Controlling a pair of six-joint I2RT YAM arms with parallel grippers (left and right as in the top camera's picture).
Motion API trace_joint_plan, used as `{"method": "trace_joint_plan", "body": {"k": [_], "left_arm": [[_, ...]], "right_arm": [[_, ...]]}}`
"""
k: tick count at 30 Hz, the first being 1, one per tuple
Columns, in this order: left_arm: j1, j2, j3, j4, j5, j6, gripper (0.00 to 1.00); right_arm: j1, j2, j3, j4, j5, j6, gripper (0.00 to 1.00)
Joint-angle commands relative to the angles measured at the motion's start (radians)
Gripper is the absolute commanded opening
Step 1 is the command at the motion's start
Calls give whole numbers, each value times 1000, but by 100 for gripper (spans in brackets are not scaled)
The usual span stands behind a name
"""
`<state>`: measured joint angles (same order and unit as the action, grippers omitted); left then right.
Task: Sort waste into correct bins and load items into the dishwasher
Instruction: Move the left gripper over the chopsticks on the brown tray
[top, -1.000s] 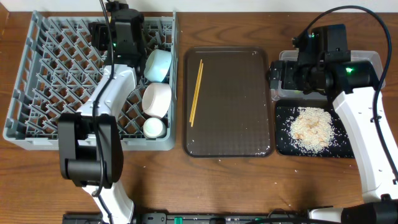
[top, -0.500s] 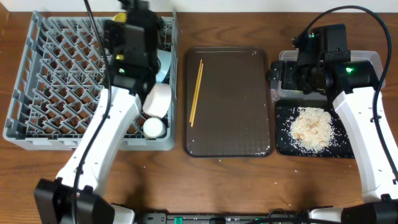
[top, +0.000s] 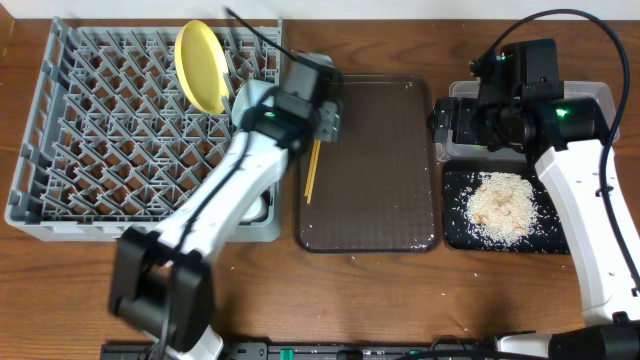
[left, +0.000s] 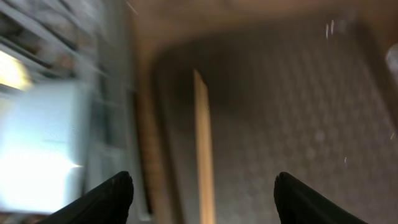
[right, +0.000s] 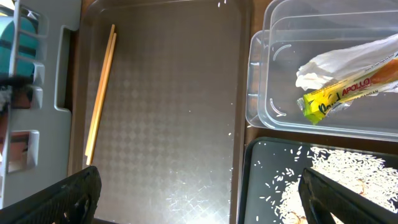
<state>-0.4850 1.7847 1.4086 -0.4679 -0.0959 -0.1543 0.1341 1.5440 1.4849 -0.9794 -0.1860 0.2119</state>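
Overhead and both wrist views. The chopsticks (top: 310, 178) lie side by side, touching, along the left margin of the brown serving tray (top: 380, 180) at the middle of the worktop, running from its far edge toward its near edge. The left gripper (top: 325, 118) hangs over their far end; in the blurred left wrist view its fingers (left: 118, 193) stand wide apart, holding nothing, with the pair between them.

The right gripper (right: 199, 190) is likewise spread and empty, poised near the right far corner over the clear box (right: 267, 106), which holds the napkin (right: 336, 59) and snack wrapper (right: 348, 90). The rice scraps (top: 500, 205) sit in the black tray (top: 455, 235) by the right edge. The yellow plate (top: 202, 68) stands upright in the dish rack (top: 60, 150) at the left far corner.

Handling, as judged:
- The sticks are thin, stiff, light wood lying flat on a smooth tray.
- They are likely to roll apart or skid if nudged from one side.
- The best hold appears to be across both sticks together, near mid-length so they hang level.
- The fingertips should be lowered close to the tray surface and closed squarely across the pair.
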Motion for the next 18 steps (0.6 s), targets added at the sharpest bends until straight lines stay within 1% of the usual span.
{"method": "trace_joint_plan", "body": {"k": [1,2,4,11,18], "left_arm": [[-20,61,3,-4,37,-91,74],[-21,77,5,-3,45,-110,73],[-21,106,15,-6,76,-111,73],[-19,193,107,-85,78,-113,73],[-26,265,121,-85,81,-102,73]], "right_arm": [[-2,-6,0,-1,2,0,99],[-2,-6,0,-1,2,0,99],[-2,-6,0,-1,2,0,99],[-2,-6,0,-1,2,0,99],[-2,-6,0,-1,2,0,99]]}}
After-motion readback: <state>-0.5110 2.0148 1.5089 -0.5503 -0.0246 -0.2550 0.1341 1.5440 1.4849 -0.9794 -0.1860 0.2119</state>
